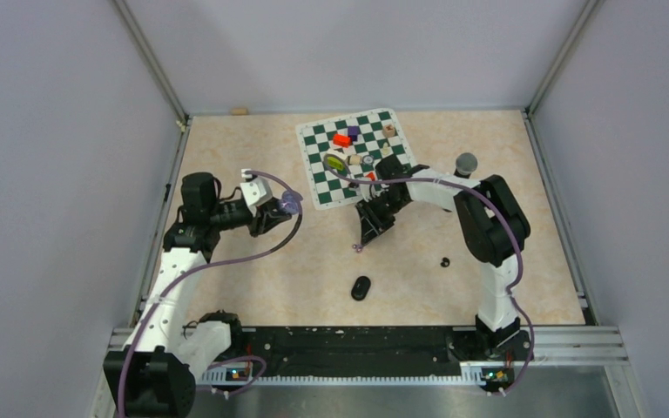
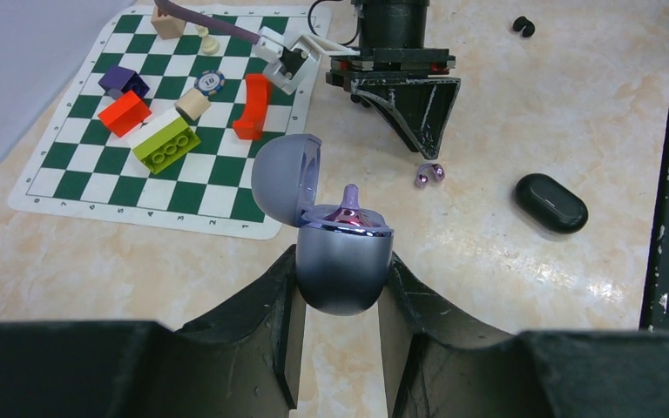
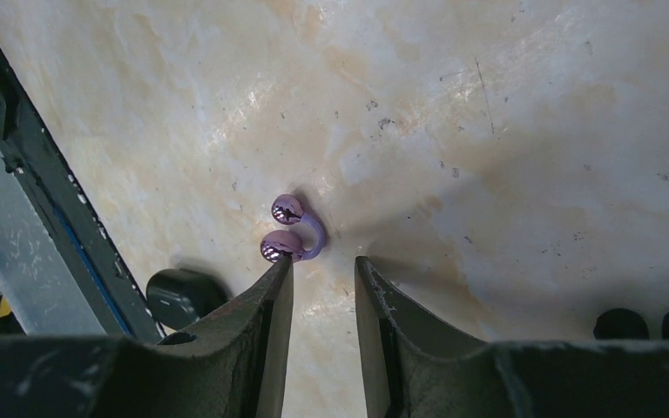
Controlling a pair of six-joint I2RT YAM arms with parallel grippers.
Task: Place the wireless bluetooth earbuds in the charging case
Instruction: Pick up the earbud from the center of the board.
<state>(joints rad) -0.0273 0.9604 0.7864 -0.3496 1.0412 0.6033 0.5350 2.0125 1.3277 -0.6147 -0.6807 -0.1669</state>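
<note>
The right arm is reaching over the table's middle, pointing down, its right gripper (image 3: 324, 261) standing narrowly parted and empty. A purple earbud (image 3: 294, 231) is lying just beside one fingertip, outside the gap. Toward the left edge, the left gripper (image 2: 342, 259) is clamping the open charging case (image 2: 341, 283).

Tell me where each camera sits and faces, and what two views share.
Top external: above and behind the bases, looking down on the table, chessboard mat, left arm and right arm.
Left wrist: behind the left pincer, facing across the table; it clamps the open purple charging case.
Right wrist: above the open right pincer, facing down at a purple earbud by one tip.
Shared: both wrist views show that earbud and the black case.
</note>
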